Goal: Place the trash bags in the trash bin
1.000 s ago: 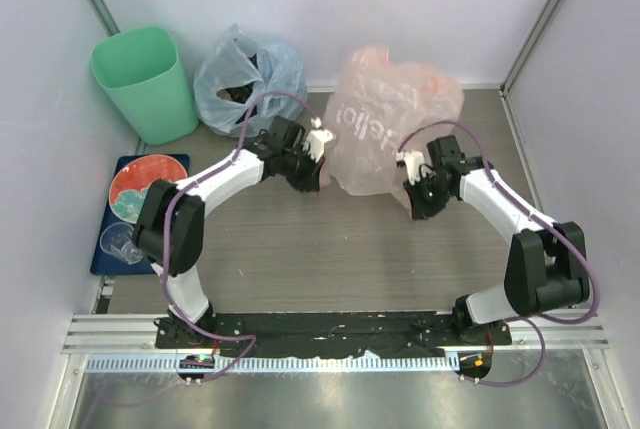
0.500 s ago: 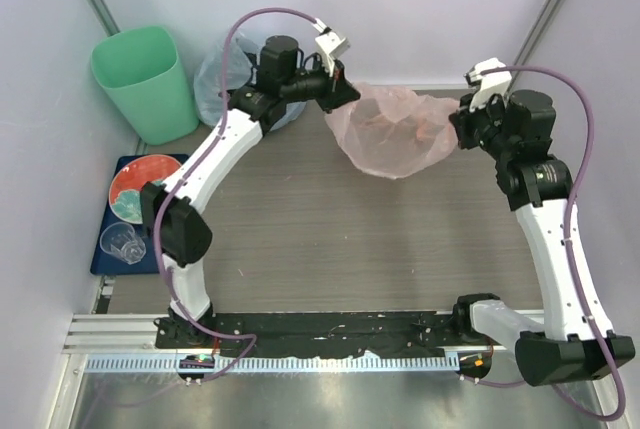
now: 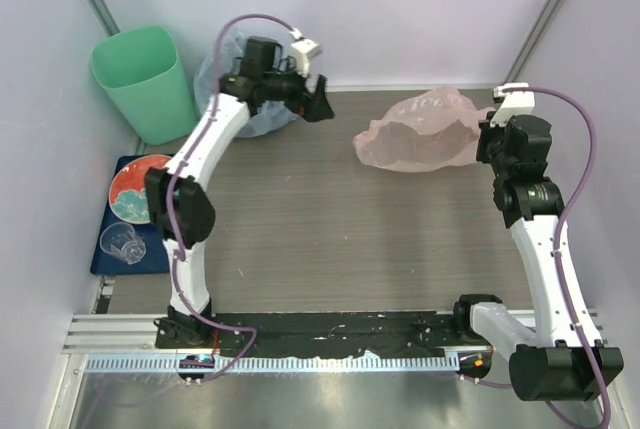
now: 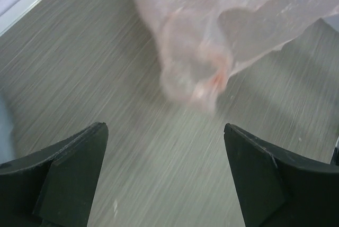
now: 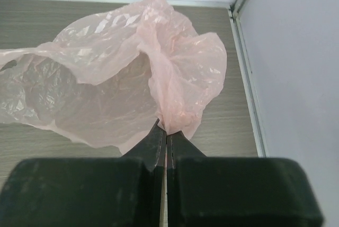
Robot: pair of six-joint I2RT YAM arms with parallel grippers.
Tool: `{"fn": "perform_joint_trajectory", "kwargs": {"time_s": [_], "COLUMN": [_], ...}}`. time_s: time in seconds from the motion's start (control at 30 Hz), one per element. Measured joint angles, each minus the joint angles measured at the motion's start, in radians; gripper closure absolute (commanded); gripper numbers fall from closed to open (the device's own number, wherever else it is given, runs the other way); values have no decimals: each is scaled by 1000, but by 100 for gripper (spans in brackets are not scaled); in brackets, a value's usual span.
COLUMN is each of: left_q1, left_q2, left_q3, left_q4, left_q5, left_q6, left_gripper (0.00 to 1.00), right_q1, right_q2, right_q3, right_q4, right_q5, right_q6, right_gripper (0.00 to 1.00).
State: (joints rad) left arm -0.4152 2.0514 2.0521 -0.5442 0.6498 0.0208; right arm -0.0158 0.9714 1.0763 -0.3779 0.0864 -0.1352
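From above, our right hand [image 3: 488,139] pinches one edge of the pink bag [image 3: 420,134], which spreads leftward from it over the far right of the surface [image 3: 330,239]. We cannot tell whether the bag touches the surface. Our left hand [image 3: 318,104] is apart from the pink bag, just beside the blue bag [image 3: 215,79] at the back. The bin [image 3: 150,99] stands upright in the far left corner, well apart from the pink bag. A plate [image 3: 140,189] and a cup [image 3: 125,242] lie on a blue mat [image 3: 100,264] near the bin.

In the left wrist view, our left hand [image 4: 164,129] is spread wide with nothing between its fingers [image 4: 69,179]. The pink bag [image 4: 212,31] hangs blurred ahead of it.

In the right wrist view, our right hand [image 5: 166,134] is clamped tight on a gathered fold of the pink bag [image 5: 122,79], which billows out ahead and to the left.
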Motion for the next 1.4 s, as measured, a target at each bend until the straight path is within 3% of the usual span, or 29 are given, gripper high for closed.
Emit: {"fn": "perform_joint_trajectory", "kwargs": {"time_s": [0.1,0.27,0.4,0.5,0.83,1.2,1.3,1.33,1.4], "left_q1": [112,395,603,684,698,698,698,698,698], "left_q2": [-79,-178,-206,-193,-66,84,116,119,120], "left_q3": [3,91,150,175,233,314,314,314,314], "left_q4": [-142,-359,-423,-455,-478,-480,-484,-491,-514], "left_q5": [21,16,-66,-140,-389,-468,-475,-474,-471], "left_q6": [71,238,383,480,727,889,933,941,954], "left_gripper": [3,6,6,6,5,10,23,37,47], "right_q1": [0,0,0,0,0,0,0,0,0], "right_q2": [32,98,114,121,128,129,129,129,129], "right_q3": [-11,-11,-11,-11,-11,-6,-3,-3,-1], "right_q4": [12,19,23,27,26,4,2,2,2], "right_q5": [35,54,45,29,-16,-60,-63,-63,-64], "right_q6": [11,35,50,61,63,63,61,60,59], "right_gripper": [99,99,99,99,99,99,99,99,99]}}
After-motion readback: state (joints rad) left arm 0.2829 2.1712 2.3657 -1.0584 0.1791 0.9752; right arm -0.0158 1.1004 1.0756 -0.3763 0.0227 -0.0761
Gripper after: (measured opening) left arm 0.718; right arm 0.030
